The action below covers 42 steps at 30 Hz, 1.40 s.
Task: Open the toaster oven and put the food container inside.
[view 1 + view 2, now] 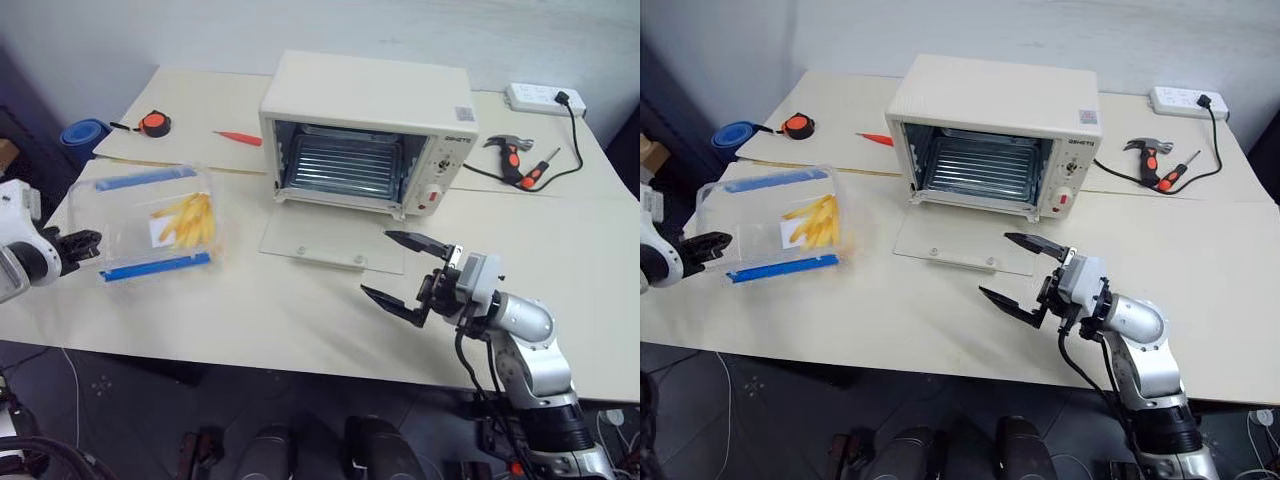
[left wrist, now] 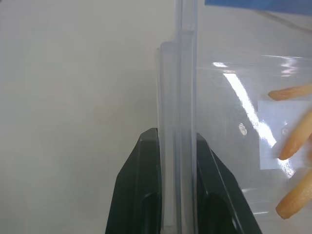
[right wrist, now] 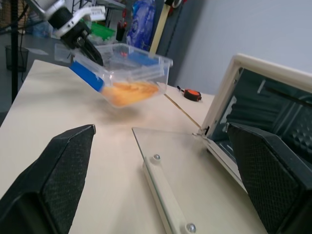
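the left gripper [image 1: 88, 242] sits at the table's left edge, its black fingers [image 2: 141, 185] pinched tight on the near-left short wall of the container [image 1: 150, 225]. in the right wrist view the box hangs clear of the table [image 1: 300, 320], tilted, its free end dipping away from the fingers. so the box lies to the right of the left fingers and a little beyond them. its long axis runs roughly left to right across the table, with the blue clips [image 1: 155, 265] along the long sides and the yellow strips [image 1: 190, 220] heaped toward the far end.

right of it stands the oven [image 1: 365, 130], well apart from the box. the glass door [image 1: 335, 243] is dropped flat on the table toward the robot and the rack [image 1: 345, 165] is bare. the mouth faces the robot, so the box's free end points past the oven's left wall, not into it. my guess is the coming move needs the box carried right and swung so that end leads over the door onto the rack.

further right, the right gripper [image 1: 405, 268] hovers near the door's front right corner, fingers spread wide and empty. it is nearer the oven, but the left one has the box.
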Available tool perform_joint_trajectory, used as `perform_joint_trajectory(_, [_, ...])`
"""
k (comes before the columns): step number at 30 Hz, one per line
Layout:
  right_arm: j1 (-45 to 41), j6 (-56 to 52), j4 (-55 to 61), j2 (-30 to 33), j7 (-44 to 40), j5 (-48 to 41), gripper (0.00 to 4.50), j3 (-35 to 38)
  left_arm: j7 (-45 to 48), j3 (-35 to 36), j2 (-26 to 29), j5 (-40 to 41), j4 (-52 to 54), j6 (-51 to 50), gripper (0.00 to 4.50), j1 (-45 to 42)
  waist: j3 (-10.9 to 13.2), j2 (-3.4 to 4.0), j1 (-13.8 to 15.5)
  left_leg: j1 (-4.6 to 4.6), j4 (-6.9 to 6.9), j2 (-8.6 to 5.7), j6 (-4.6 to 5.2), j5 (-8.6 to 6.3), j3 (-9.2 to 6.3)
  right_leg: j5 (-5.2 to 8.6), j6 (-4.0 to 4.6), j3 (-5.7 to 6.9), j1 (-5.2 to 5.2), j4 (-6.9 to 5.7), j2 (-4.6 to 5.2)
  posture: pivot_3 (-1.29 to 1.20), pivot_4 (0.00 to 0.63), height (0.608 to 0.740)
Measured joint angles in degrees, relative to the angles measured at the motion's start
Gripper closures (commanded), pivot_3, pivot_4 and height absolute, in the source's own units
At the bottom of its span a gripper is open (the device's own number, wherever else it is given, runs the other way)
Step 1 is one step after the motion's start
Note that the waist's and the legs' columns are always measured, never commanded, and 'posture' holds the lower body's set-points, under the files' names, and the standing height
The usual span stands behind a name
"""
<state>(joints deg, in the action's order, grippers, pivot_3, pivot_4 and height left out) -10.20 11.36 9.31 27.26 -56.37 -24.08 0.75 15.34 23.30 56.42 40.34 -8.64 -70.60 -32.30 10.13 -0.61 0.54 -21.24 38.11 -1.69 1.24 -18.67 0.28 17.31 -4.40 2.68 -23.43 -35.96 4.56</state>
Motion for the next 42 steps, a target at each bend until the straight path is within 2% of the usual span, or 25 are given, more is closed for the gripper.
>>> perform_joint_trajectory(4, [2.57, -0.29, 1.23, 0.82, 0.58, 0.02, 0.00, 0.57, 1.11, -6.57, -4.84, 1.23, 5.34, -5.78, 4.24, -9.58, 0.01, -0.01, 0.57, -0.06, 0.04, -0.02, 0.02, 0.01, 0.03, -0.01, -0.01, -0.02, -0.05, -0.11, -0.02, 0.00, 0.150, 0.740])
perform_joint_trajectory(9, [4.81, -1.98, 4.71, 1.09, 3.30, -0.10, 0.00, 1.74, -0.24, -16.61, -15.07, -2.50, 5.73, -6.42, 4.24, -19.57, 0.01, -0.01, 0.33, -0.06, 0.05, -0.01, -0.05, 0.05, 0.09, -0.01, -0.02, -0.03, -0.10, -0.31, -0.12, 0.00, 0.150, 0.740])
perform_joint_trajectory(13, [5.23, -4.97, 8.67, -0.07, 6.63, -0.63, 0.00, 1.68, -2.67, -19.04, -24.12, -5.85, 2.03, -4.62, 4.24, -24.24, 0.02, -0.03, 0.10, -0.07, 0.09, -0.01, -0.10, 0.12, 0.13, -0.01, -0.02, -0.03, -0.15, -0.39, -0.14, 0.00, 0.150, 0.740])
perform_joint_trajectory(20, [7.62, -6.35, 11.05, -0.35, 9.06, -0.29, 0.00, 1.66, -4.17, -19.88, -31.55, -11.07, -5.18, -1.92, 4.24, -25.64, 0.04, -0.05, -0.42, -0.06, 0.10, -0.02, -0.13, 0.17, 0.14, -0.01, -0.03, -0.03, -0.16, -0.46, -0.15, 0.00, 0.150, 0.740])
perform_joint_trajectory(23, [8.27, -6.35, 11.87, -0.64, 9.97, 0.00, 0.00, 1.68, -4.49, -19.79, -32.94, -13.10, -6.95, 0.42, 3.21, -25.99, 0.04, -0.05, -0.36, -0.04, 0.10, -0.02, -0.15, 0.18, 0.13, -0.01, -0.03, -0.03, -0.15, -0.47, -0.14, 0.00, 0.150, 0.740])
perform_joint_trajectory(26, [8.55, -6.34, 12.20, -0.73, 10.61, 0.06, 0.00, 1.69, -4.51, -19.34, -34.04, -14.20, -8.26, 1.82, 2.39, -26.29, 0.04, -0.05, -0.32, -0.03, 0.13, -0.02, -0.15, 0.18, 0.14, -0.01, -0.03, -0.03, -0.13, -0.48, -0.13, 0.00, 0.150, 0.740])
perform_joint_trajectory(27, [8.68, -6.34, 12.24, -0.76, 10.89, 0.06, 0.00, 1.73, -4.64, -18.70, -34.67, -14.55, -8.92, 2.42, 1.98, -26.30, 0.04, -0.05, -0.32, -0.03, 0.13, -0.02, -0.15, 0.19, 0.13, -0.01, -0.03, -0.03, -0.13, -0.48, -0.13, 0.00, 0.150, 0.740])
perform_joint_trajectory(28, [8.85, -6.34, 12.25, -0.76, 11.04, 0.07, 0.00, 1.76, -4.86, -17.91, -35.33, -14.58, -9.22, 2.83, 1.81, -26.30, 0.04, -0.05, -0.28, -0.03, 0.13, -0.02, -0.15, 0.19, 0.13, -0.01, -0.03, -0.02, -0.14, -0.51, -0.13, 0.00, 0.150, 0.740])
perform_joint_trajectory(30, [9.44, -6.57, 12.64, -0.74, 11.60, 0.05, 0.00, 1.88, -4.38, -15.58, -36.21, -13.83, -9.89, 3.67, 1.18, -26.32, 0.04, -0.06, -0.26, -0.05, 0.13, -0.02, -0.16, 0.19, 0.13, -0.01, -0.03, -0.02, -0.16, -0.49, -0.13, 0.00, 0.150, 0.740])
perform_joint_trajectory(31, [10.16, -7.23, 13.36, -0.56, 11.85, -0.10, 0.00, 2.01, -2.55, -14.14, -35.47, -12.82, -9.84, 4.06, 0.90, -26.31, 0.05, -0.07, -0.42, -0.06, 0.12, -0.01, -0.17, 0.19, 0.13, -0.01, -0.03, -0.02, -0.17, -0.49, -0.15, 0.00, 0.150, 0.740])
perform_joint_trajectory(32, [11.05, -8.15, 14.04, -0.02, 11.95, -0.39, 0.00, 2.09, -0.52, -13.34, -33.91, -12.14, -9.47, 4.68, 0.90, -26.30, 0.04, -0.07, -0.58, -0.05, 0.08, -0.01, -0.19, 0.20, 0.14, -0.01, -0.03, -0.03, -0.19, -0.49, -0.15, 0.00, 0.150, 0.740])
perform_joint_trajectory(35, [13.82, -13.21, 17.16, 3.43, 11.48, -2.63, 0.59, 2.10, 10.70, -13.37, -24.28, -10.53, -5.49, 7.81, 0.85, -24.15, 0.06, -0.03, -1.24, 0.03, -0.04, 0.05, -0.29, 0.24, 0.21, 0.00, -0.02, -0.07, -0.23, -0.49, -0.20, 0.00, 0.150, 0.740])
perform_joint_trajectory(38, [15.11, -19.21, 19.20, 5.94, 11.73, -3.13, 1.58, 1.37, 27.34, -16.95, -12.38, -13.51, -1.01, 21.88, 1.47, -15.80, 0.03, 0.10, -1.45, 0.18, -0.06, 0.08, -0.34, 0.25, 0.18, 0.04, 0.07, -0.06, -0.10, -0.30, -0.17, 0.00, 0.150, 0.740])
perform_joint_trajectory(40, [14.69, -21.99, 19.43, 6.57, 11.96, -1.54, 2.26, -1.30, 41.16, -21.60, -5.24, -17.99, 1.12, 39.19, 2.09, -5.69, 0.00, 0.16, -1.55, 0.23, -0.11, 0.12, -0.34, 0.25, 0.19, 0.09, 0.15, -0.05, -0.02, -0.06, -0.14, 0.00, 0.150, 0.740])
perform_joint_trajectory(42, [13.57, -23.33, 18.36, 6.33, 12.27, 0.28, 2.92, -3.82, 48.86, -25.37, -4.57, -21.20, 0.66, 49.86, 2.68, 0.22, 0.04, 0.21, -0.92, 0.15, -0.06, 0.11, -0.27, 0.28, 0.15, 0.10, 0.17, -0.02, -0.01, -0.02, -0.10, 0.00, 0.150, 0.740])
